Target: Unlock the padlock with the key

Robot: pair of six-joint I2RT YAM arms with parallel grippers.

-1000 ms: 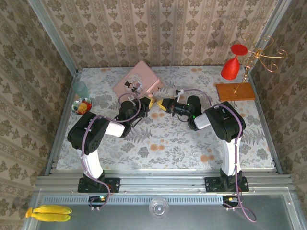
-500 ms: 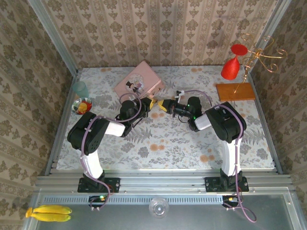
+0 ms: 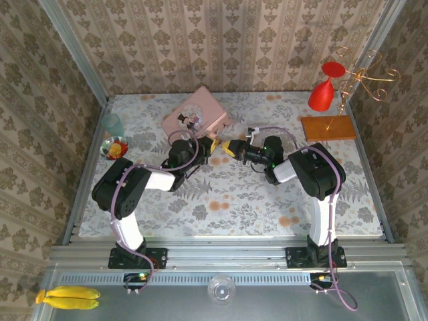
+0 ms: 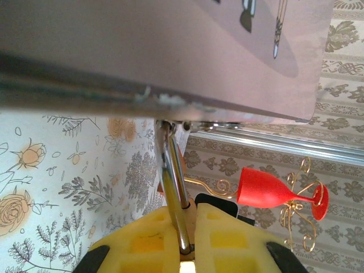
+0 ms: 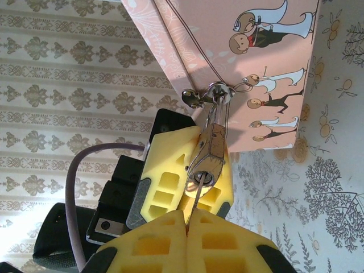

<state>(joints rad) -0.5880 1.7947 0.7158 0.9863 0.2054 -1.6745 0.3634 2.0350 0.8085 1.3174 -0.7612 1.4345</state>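
Padlock [image 5: 211,142]: hangs from the pink tin's [image 5: 227,45] hasp, clamped in left gripper [image 4: 183,250].
Key [image 5: 194,203]: pinched by right gripper [image 5: 186,239].
Change: grippers and tin edged right; key tip now in the keyhole, probably ready to turn.

Top view | left gripper [image 3: 210,144] and right gripper [image 3: 228,147]: yellow tips facing, nearly touching | pink tin [image 3: 200,110]: just beyond both tips | red goblet [image 3: 321,95]: well right of right gripper | fruit bowl [image 3: 115,148]: well left of left gripper.
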